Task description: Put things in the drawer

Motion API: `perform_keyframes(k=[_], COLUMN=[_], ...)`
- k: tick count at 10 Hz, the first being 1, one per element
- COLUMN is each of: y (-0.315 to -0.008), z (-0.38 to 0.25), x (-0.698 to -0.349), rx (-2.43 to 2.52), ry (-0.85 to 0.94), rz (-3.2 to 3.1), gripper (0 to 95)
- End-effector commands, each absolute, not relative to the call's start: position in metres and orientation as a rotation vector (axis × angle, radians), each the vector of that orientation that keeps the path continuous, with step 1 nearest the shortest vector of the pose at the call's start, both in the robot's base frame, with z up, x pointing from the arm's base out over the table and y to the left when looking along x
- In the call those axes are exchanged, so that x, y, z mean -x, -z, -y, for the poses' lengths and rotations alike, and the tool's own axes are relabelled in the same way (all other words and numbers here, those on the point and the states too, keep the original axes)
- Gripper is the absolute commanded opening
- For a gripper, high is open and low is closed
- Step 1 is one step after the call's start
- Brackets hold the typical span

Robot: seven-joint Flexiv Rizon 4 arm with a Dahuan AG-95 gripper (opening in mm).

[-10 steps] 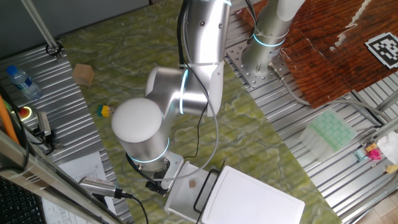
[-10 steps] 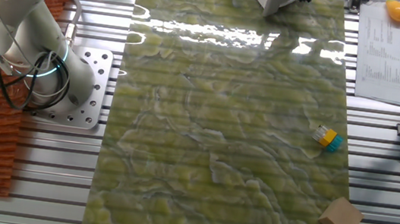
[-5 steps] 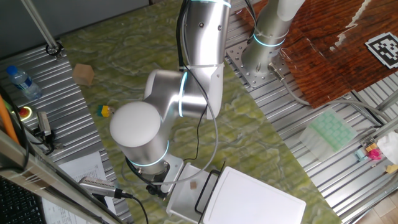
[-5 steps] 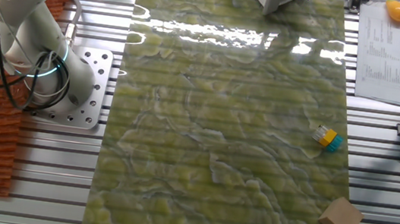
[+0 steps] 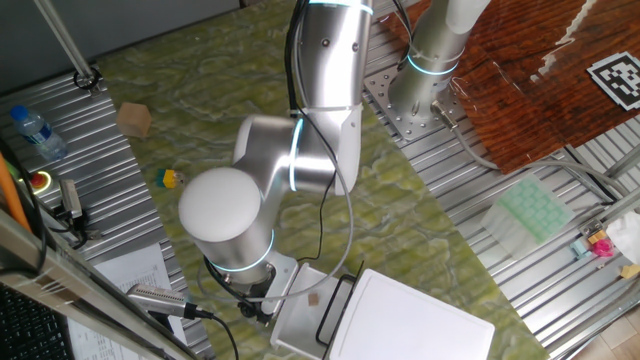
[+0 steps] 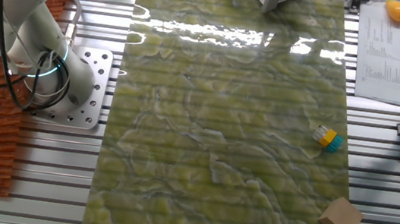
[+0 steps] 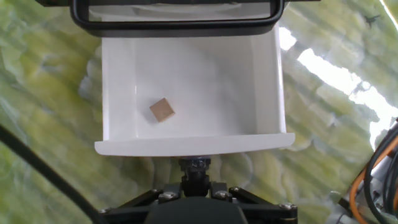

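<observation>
Bright, sharp, glare on green mat (image 6: 232, 36)

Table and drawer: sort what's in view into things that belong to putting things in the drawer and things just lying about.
Part of the job:
- open white drawer
- tan cube lying inside it
- gripper at the drawer's front edge

Just lying about:
- cardboard box
- yellow-and-blue toy
- water bottle
- papers

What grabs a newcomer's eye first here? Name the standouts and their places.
The big silver robot arm dominates one fixed view, bending down over the open white drawer at the mat's near edge. In the hand view a tiny tan cube lies alone inside the drawer, left of centre, with the claw just outside its front wall. Farther off on the green mat sit a cardboard-coloured block and a small yellow-blue piece.
</observation>
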State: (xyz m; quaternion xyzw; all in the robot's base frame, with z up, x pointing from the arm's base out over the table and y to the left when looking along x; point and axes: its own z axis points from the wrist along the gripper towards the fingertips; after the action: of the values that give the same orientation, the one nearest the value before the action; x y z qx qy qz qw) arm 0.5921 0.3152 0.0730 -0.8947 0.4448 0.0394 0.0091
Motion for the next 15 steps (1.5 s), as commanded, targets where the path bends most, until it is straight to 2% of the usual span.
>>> perform_keyframes(k=[1,15], y=[-0.074,-0.068], z=[-0.317,-0.334], x=[-0.592,-0.577], rx=[2.793,2.773], ry=[-0.142,-0.207], rz=[-1.403,-1.418], gripper=[0.0,0.0])
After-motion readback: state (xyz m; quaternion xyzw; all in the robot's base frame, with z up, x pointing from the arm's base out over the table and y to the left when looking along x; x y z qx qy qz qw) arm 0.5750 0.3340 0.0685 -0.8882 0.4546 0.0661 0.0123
